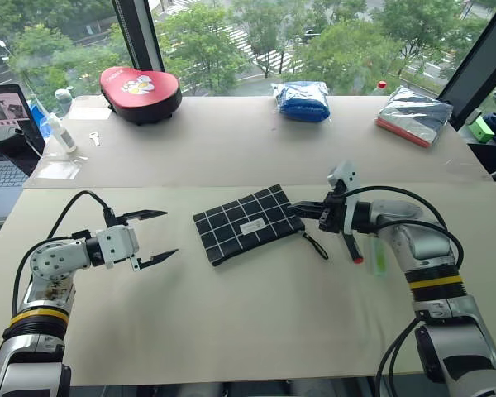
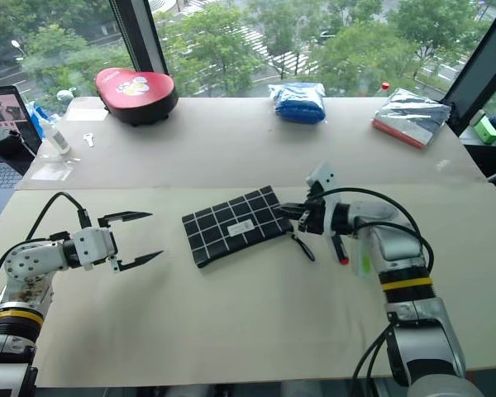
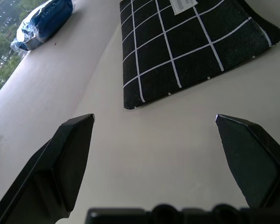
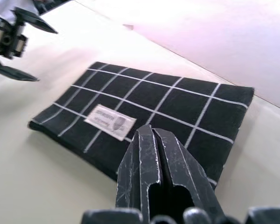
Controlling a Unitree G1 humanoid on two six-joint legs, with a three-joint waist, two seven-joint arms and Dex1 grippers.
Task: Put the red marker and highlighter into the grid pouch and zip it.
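The grid pouch [image 1: 248,222] lies flat in the middle of the near table, label up, with its black wrist loop [image 1: 315,242] trailing off its right end. My right gripper [image 1: 295,208] is shut, its tip right over the pouch's right corner; whether it pinches anything there I cannot tell. Under that forearm lie the red marker [image 1: 354,249] and, just right of it, the light-green highlighter [image 1: 379,257], both partly hidden by the arm. My left gripper [image 1: 171,232] stands open to the left of the pouch, a short gap away, with nothing between its fingers.
On the far table are a red case [image 1: 140,93], a blue bag [image 1: 302,101] and a silver packet [image 1: 413,116]. A laptop [image 1: 2,136] and a small bottle [image 1: 59,134] stand at the far left. The near table's front half is bare.
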